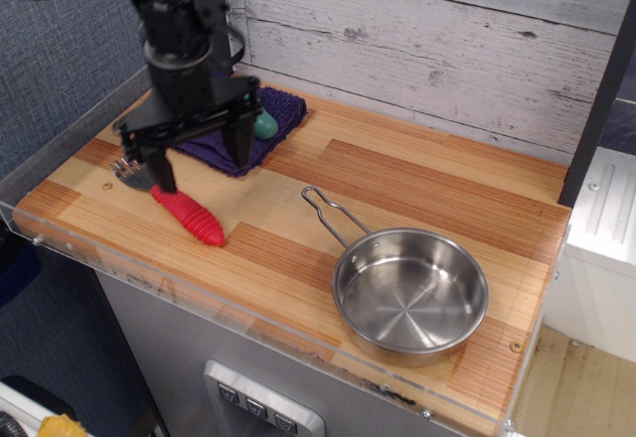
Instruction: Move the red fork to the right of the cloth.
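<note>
The red fork (189, 217) lies on the wooden counter at the front left, its silver head (127, 170) pointing left and partly hidden behind my arm. The dark purple cloth (260, 127) lies behind it at the back left, mostly hidden by the gripper, with a green pickle-shaped object (265, 124) on it. My black gripper (202, 161) is open and empty, fingers pointing down. It hangs over the fork's head end, between the fork and the cloth, one finger (161, 171) near the fork's neck.
A steel pan (409, 294) with a wire handle (329, 216) sits at the front right. A clear plastic rim (248, 320) runs along the counter's front edge. A plank wall (447, 50) stands behind the counter.
</note>
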Available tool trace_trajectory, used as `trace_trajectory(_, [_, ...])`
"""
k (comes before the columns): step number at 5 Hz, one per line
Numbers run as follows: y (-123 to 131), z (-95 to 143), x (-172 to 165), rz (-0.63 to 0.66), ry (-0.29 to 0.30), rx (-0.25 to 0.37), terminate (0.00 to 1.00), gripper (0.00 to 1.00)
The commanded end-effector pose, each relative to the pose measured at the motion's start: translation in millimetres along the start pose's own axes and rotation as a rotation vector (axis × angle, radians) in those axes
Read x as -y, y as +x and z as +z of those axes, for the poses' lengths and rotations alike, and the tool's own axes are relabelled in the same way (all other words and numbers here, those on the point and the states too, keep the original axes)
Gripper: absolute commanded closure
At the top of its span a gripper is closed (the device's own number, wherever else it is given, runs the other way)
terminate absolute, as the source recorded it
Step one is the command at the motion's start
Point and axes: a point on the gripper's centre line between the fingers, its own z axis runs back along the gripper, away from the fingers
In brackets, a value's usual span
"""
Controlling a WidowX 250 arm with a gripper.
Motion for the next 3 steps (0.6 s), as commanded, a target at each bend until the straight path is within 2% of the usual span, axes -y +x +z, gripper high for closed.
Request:
trace_trajectory(1, [5, -11, -21, 0.1, 0.034, 0.043, 0.0, 0.0])
trace_trajectory(3, [7, -34, -29, 0.092, 0.09, 0.015, 0.0, 0.0])
